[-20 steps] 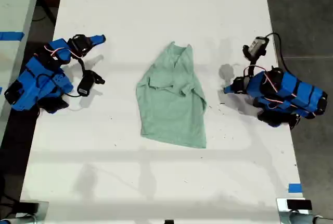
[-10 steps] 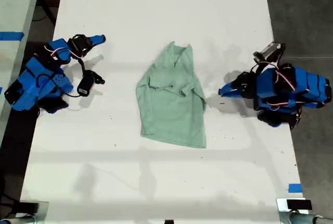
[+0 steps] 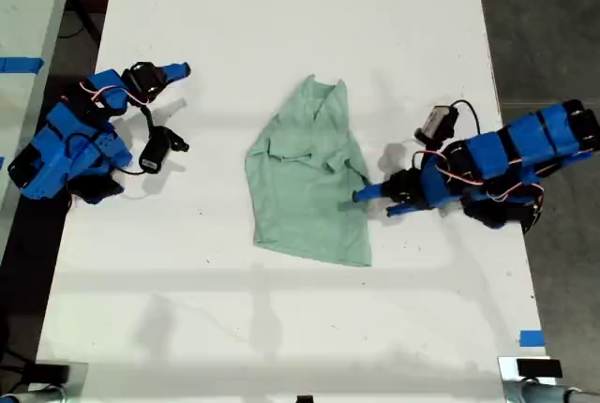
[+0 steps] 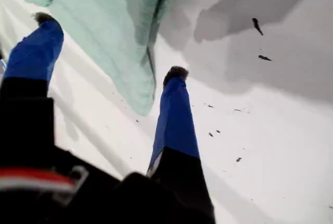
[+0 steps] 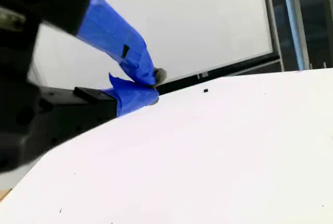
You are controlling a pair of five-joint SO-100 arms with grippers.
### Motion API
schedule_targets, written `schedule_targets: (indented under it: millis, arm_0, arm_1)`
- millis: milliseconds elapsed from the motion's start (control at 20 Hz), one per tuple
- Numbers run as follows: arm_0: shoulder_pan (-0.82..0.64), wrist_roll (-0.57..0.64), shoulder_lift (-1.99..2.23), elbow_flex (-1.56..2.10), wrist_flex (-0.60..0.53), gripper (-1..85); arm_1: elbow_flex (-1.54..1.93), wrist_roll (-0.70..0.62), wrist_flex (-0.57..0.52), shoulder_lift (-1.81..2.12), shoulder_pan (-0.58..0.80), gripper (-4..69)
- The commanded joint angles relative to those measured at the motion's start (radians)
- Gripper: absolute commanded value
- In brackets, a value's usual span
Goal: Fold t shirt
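Now my first tool (image 3: 361, 196), spread, at t shirt (image 3: 309, 178) edge

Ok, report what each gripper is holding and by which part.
Nothing is held. My first gripper is open at the t shirt edge; my second gripper is shut on nothing.

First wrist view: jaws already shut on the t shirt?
No: my first gripper is open, its blue fingers spread to either side of the t shirt edge on the white table.
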Motion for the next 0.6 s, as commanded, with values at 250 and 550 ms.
schedule_targets:
  millis: [250, 550]
  arm_0:
    - [0.006, -0.011, 0.012, 0.041, -0.002, -0.2]
    - [0.006, -0.009, 0.012, 0.041, -0.002, -0.2]
  arm_1:
    - [-0.101, 0.000, -0.311, -0.449, -0.040, 31.3]
    - [-0.195, 0.034, -0.078, -0.368, -0.011, 0.7]
